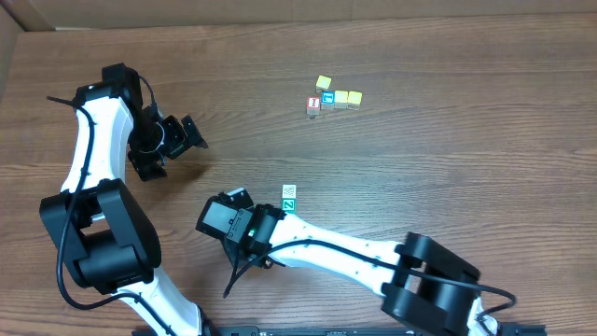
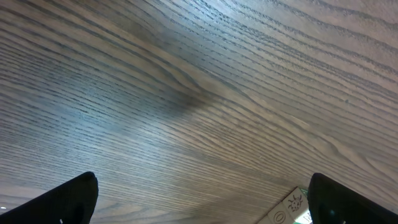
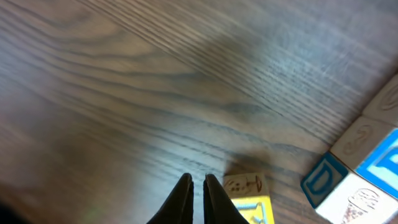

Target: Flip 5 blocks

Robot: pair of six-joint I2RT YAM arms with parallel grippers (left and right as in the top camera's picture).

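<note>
Overhead: red-faced cube and yellow cubes crowd the blue block.

Overhead: even, soft, fairly bright light; table grain sharp; arms throw only faint diffuse shadows. Left wrist: grain crisp, pale sheen lower left, dark soft-edged shadow band across centre; left fingers blurred black. Right wrist: whole view soft; blocks at right edge out of focus.
</note>
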